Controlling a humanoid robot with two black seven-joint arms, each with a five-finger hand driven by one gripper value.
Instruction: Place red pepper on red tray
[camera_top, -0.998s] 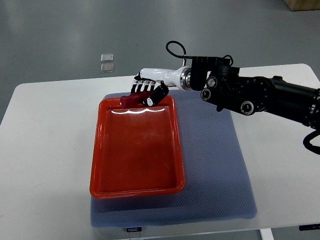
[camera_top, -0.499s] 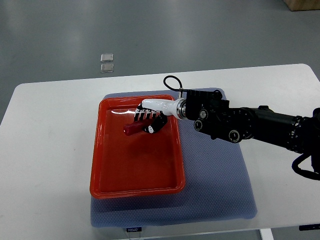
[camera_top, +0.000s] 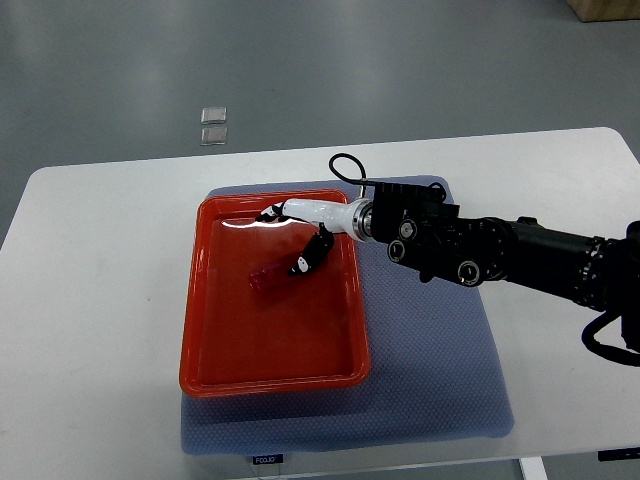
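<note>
Most of it's done: pepper (camera_top: 270, 277) lies in the tray (camera_top: 205, 330), near its middle; our right hand (camera_top: 297, 232) is open, only withdrawal left.

Robot lab or test space, plain white table (camera_top: 100, 300), grey mat (camera_top: 430, 350), bare grey concrete floor (camera_top: 300, 60)

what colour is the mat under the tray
Blue-grey textured mat, seen clearly in the top view, under the red plastic tray.
</note>
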